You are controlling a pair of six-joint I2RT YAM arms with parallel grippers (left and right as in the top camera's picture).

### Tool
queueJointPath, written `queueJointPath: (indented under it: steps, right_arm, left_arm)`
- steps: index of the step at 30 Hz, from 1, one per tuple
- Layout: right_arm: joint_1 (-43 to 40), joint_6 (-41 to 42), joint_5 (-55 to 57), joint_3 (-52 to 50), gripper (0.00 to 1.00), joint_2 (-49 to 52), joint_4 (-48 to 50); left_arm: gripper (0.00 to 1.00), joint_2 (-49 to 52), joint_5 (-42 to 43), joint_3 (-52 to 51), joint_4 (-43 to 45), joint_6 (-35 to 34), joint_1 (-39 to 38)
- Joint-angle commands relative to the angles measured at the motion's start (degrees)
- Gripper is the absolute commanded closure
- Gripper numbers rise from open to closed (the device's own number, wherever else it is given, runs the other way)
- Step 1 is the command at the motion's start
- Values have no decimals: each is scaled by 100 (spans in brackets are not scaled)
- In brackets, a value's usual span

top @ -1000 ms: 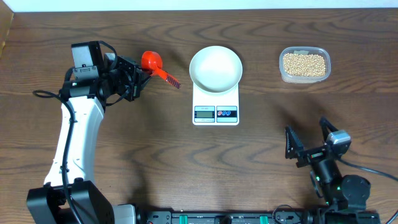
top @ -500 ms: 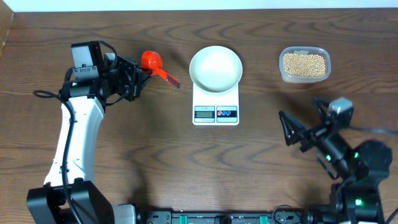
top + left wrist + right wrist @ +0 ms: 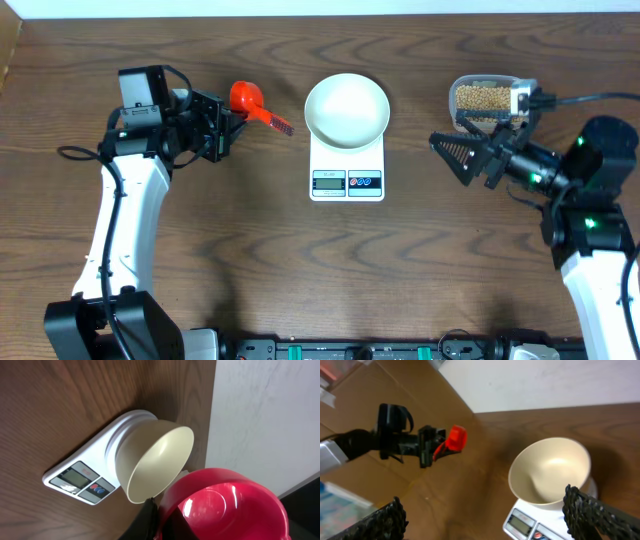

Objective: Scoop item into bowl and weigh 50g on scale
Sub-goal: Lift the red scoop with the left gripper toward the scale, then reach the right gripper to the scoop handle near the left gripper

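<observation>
Presently, left pincer (image 3: 228,125) was clenched on red scoop (image 3: 245,97) handle; right pincer (image 3: 450,135) gaped wide, empty. Bowl (image 3: 346,107) sat on scale (image 3: 346,182), centre. Beans (image 3: 482,97) lay in clear tub (image 3: 456,96), 2 o'clock, partly hidden by right pincer.

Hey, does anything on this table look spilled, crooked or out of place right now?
Nothing stands out. The white bowl sits squarely on the scale and is empty, the beans are inside the clear tub with none visible on the table, and the left gripper holds the red scoop.
</observation>
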Motion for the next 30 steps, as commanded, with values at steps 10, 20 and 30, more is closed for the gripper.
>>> queueJointPath:
  steps: [10,20,30]
  right_arm:
    - [68,337,-308,247,1,407,-350]
    - [219,361,-90,240,10,415,-496]
    - [1084,704,986,240,17,415,-562]
  left_arm:
    - [93,-55,-256,72,90,-201,-514]
    - [93,-55,-546,72,90,-367,-1161]
    - [93,-55,-1067,72,175,-713,-1773]
